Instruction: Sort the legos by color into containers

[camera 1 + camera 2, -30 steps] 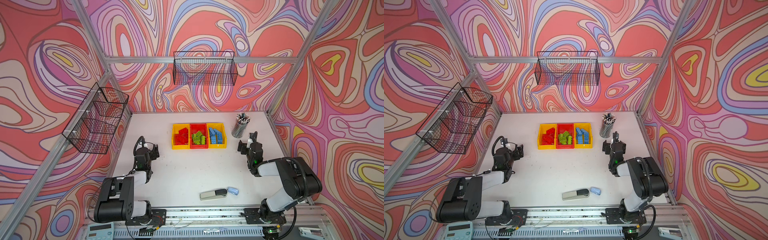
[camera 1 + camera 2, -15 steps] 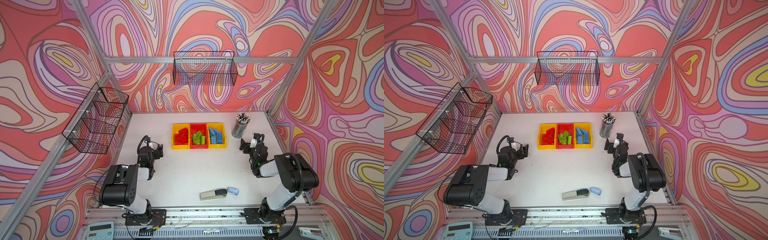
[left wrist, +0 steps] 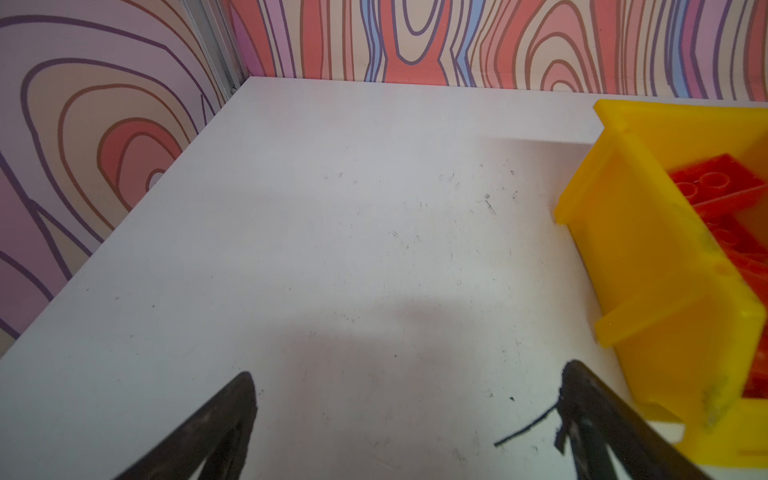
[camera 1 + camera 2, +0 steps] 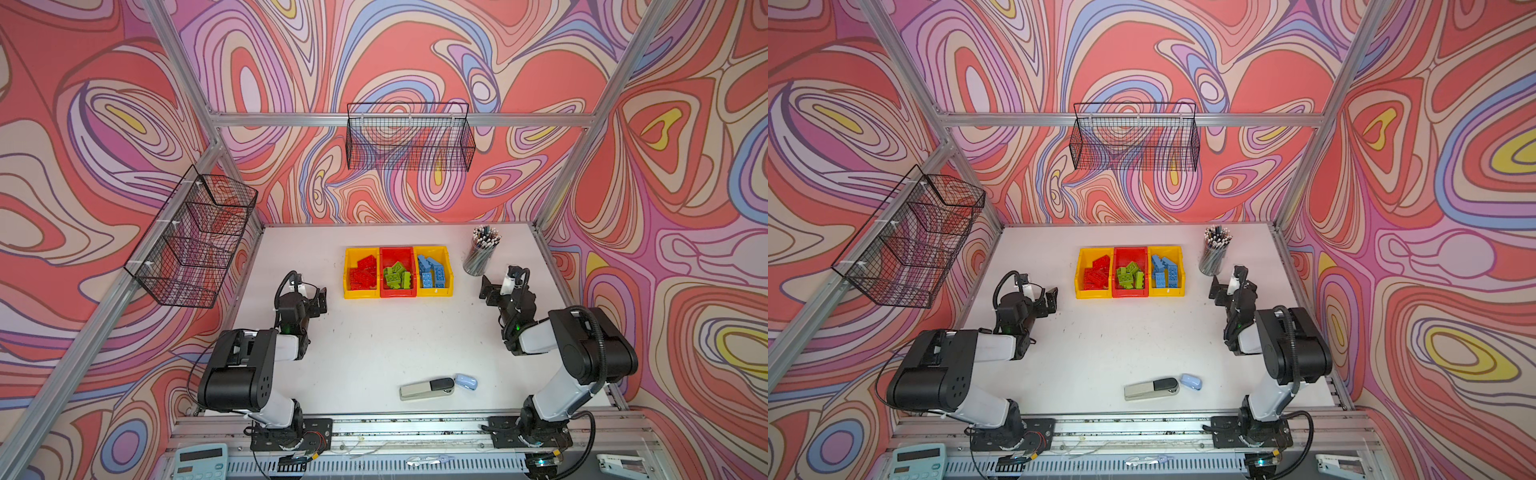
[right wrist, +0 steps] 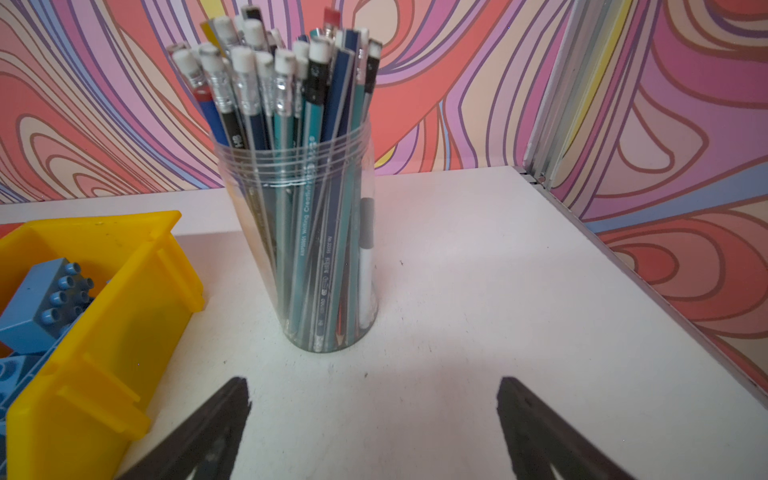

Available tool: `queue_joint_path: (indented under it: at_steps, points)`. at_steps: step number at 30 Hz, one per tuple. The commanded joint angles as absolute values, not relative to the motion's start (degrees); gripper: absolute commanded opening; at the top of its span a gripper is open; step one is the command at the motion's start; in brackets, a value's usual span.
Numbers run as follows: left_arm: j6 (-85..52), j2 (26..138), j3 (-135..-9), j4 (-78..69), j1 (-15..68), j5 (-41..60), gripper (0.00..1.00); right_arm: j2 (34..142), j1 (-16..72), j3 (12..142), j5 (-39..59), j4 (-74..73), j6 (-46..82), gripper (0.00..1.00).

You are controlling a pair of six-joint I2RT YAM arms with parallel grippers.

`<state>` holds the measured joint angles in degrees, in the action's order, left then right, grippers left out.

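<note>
The left gripper [image 3: 409,371] gapes wide and empty over the table [image 3: 332,208], left of the bins [image 4: 398,293]. The right gripper [image 5: 372,380], equally wide and empty, sits right of the bins, facing a pencil jar [image 5: 307,232]. The legos [image 4: 398,276] lie inside the bins, seemingly sorted by color.

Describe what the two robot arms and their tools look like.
Both the left arm and right arm have bulky black joint housings joined by white links, on black base plates. A ribbed black hose loops over the right arm's elbow; a thinner black cable arcs above the left wrist. The left tool and right tool each have two matte black, wedge-shaped fingers.
</note>
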<state>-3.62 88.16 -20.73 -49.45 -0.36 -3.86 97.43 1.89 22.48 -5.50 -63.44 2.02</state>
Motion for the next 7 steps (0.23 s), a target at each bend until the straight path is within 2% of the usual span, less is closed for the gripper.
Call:
queue_joint_path:
  at_steps: [1, 7]
  points:
    - [-2.6, 88.2, -21.0, -51.9, -0.2, -3.8, 1.0, 97.9, 1.7, 22.8, -6.3, -64.0, 1.5, 0.98]
    - [-2.6, 88.1, -21.0, -51.7, -0.1, -3.8, 1.0, 97.7, 1.7, 22.3, -6.1, -64.7, 1.5, 0.98]
